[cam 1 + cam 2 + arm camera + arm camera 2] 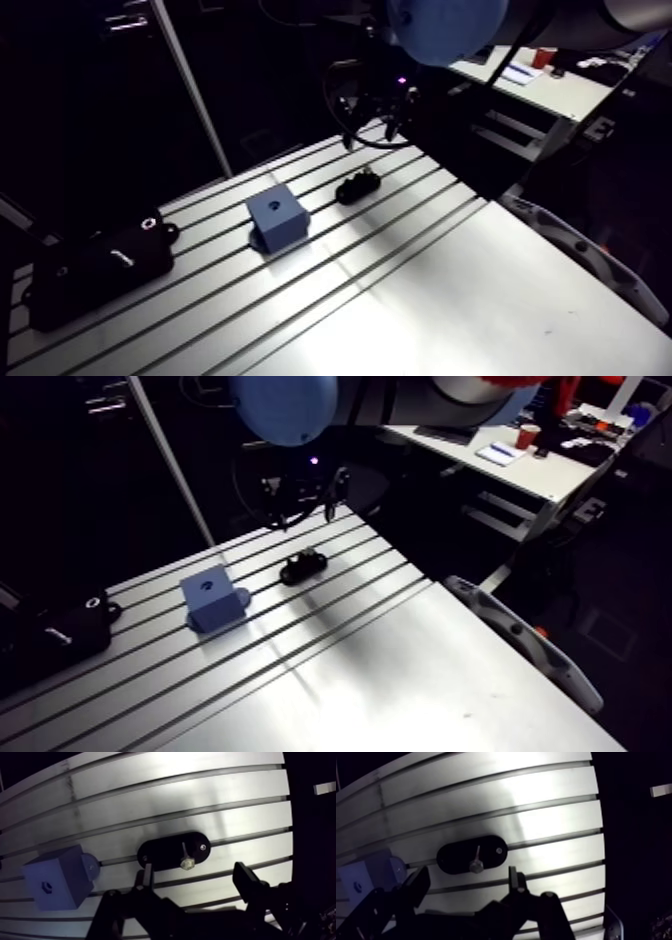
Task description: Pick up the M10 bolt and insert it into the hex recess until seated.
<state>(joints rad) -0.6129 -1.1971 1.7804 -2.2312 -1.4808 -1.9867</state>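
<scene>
my gripper [195,873] hangs open and empty just short of the black holder [160,852], which presents the m10 bolt [185,858] for grasping; the blue recess block [57,877] waits beside the holder.

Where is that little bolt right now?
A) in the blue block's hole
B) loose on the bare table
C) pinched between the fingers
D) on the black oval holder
D: the bolt sits on the black oval holder, ahead of the open fingers, apart from the blue block.
</scene>
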